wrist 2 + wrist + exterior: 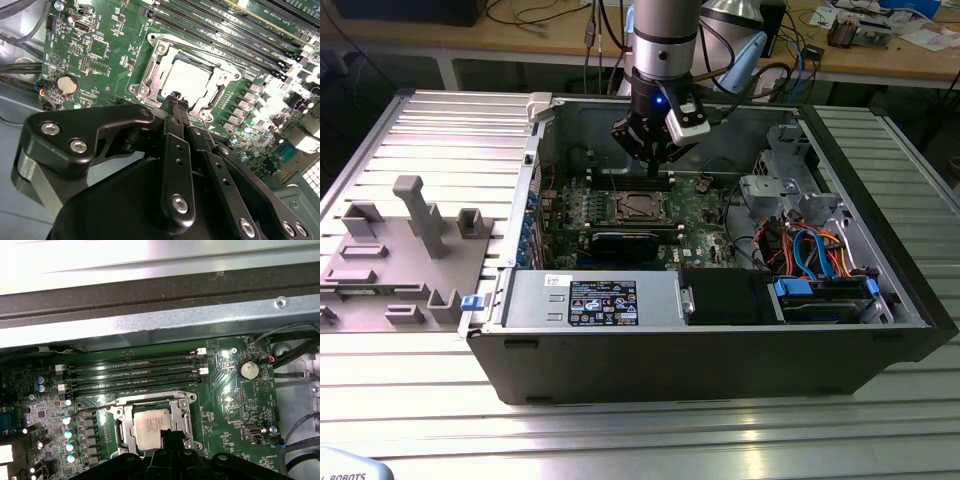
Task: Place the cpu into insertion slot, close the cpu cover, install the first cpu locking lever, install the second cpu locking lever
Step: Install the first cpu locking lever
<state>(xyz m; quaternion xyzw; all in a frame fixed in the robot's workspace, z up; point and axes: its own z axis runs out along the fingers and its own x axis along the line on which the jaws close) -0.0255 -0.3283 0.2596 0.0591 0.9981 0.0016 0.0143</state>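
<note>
Currently the gripper hovers just above the cpu cover, fingers pressed together and holding nothing. Beneath the closed cover, the cpu sits in the insertion slot on the motherboard.

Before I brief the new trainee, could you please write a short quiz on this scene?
1. True or false: the cpu lies in the insertion slot, with the cpu cover down around it.
2. What is the gripper nearest to? A the cpu cover; B the blue cables; C the grey fixture outside the case.
3. Fill in: the round silvery coin cell sits on the green ____.
Key: 1 true; 2 A; 3 motherboard.
</note>
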